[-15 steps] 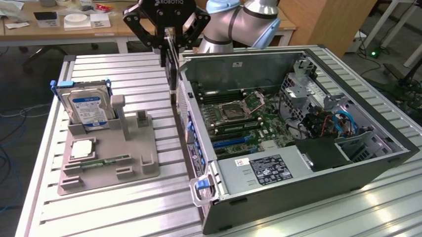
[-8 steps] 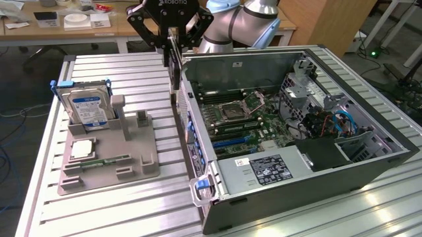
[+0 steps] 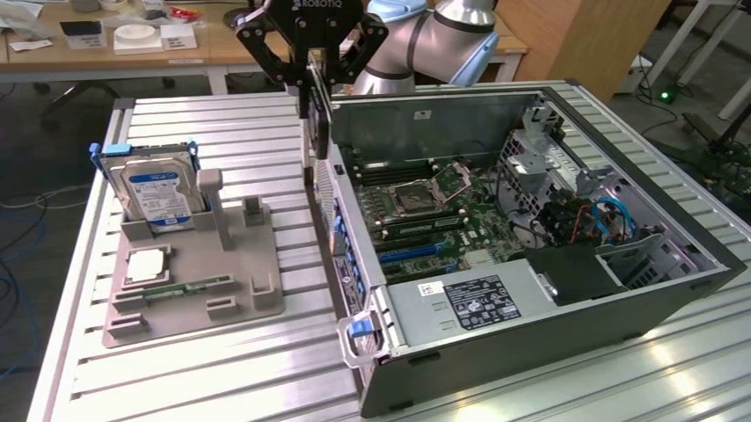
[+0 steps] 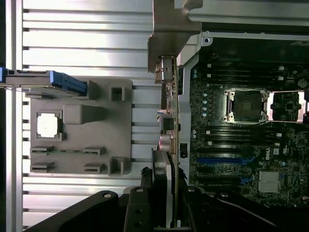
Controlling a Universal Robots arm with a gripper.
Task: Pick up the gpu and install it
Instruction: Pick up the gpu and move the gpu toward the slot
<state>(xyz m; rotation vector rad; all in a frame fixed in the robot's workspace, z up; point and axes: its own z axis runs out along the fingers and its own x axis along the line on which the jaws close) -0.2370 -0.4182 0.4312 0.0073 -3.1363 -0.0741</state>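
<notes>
Lying on the desk (image 3: 211, 369), the open computer case (image 3: 657, 290) bares its motherboard (image 3: 434, 211). The gpu (image 3: 319, 132) hangs straight below the end effector (image 3: 317, 83), long axis level, over the case wall at the exterior view's left. The jaws, partly closed, clamp its upper edge.

The gpu (image 3: 318, 123) is a thin, dark card. It hangs upright, edge-on, over the far end of the computer case (image 3: 528, 352) wall at the exterior view's left.
</notes>
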